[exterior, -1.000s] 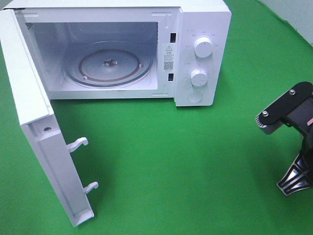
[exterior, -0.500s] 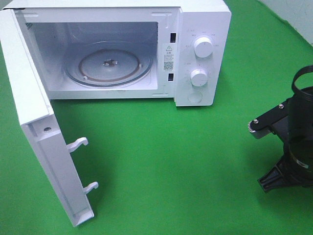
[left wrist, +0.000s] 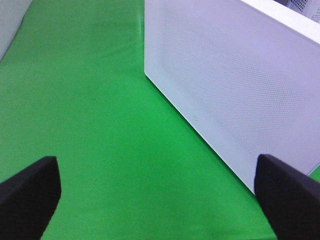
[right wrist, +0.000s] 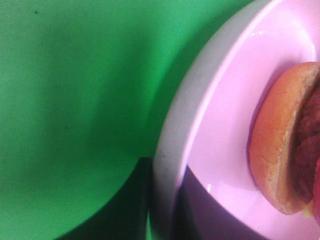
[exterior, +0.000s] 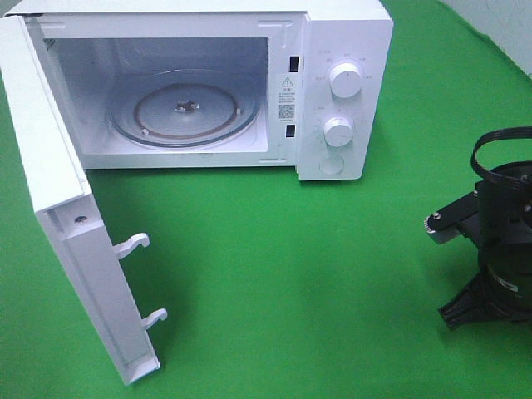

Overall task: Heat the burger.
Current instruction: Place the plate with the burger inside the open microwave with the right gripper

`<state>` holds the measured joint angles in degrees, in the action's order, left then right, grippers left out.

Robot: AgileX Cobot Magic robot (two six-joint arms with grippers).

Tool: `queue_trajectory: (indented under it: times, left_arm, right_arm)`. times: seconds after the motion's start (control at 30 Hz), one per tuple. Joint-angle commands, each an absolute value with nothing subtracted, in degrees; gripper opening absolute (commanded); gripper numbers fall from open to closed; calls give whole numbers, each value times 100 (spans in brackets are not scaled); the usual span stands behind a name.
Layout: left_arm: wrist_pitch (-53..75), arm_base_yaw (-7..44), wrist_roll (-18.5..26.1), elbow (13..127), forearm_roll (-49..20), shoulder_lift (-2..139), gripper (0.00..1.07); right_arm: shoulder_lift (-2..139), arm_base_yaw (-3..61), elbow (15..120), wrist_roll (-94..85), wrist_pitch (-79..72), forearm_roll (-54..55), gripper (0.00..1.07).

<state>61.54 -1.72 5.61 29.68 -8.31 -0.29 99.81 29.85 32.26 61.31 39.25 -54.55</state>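
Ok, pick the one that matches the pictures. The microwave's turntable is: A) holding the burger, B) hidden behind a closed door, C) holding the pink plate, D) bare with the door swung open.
D: the microwave door stands wide open and the glass turntable carries nothing; the burger sits on the pink plate, seen by the right wrist camera.

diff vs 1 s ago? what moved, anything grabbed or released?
Only the right arm moved: at the right edge of the high view its wrist turned over and its black body shifted and tilted. Its wrist view shows the pink plate with the burger on it, the rim close at the gripper; no clear grab or release. The microwave, its open door, the glass turntable and the left gripper, open, are unchanged.
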Motion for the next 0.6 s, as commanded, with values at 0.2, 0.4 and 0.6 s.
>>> queue_trajectory:
  times: [0.2,0.4,0.6]
  left_arm:
    - [6131,-189,556,2956,-837,-120,98]
    - [6131,-189,556,2956,-837,-120,98]
    - [6131,-189,556,2956,-837,-120,98]
  right_arm:
    - [9929,2956,3277,6102,3919,-5288,22]
    - [9362,2956,3529,5546,3936,-4767,41]
    - [8646,2956,3615,4693,3896,-4183,49]
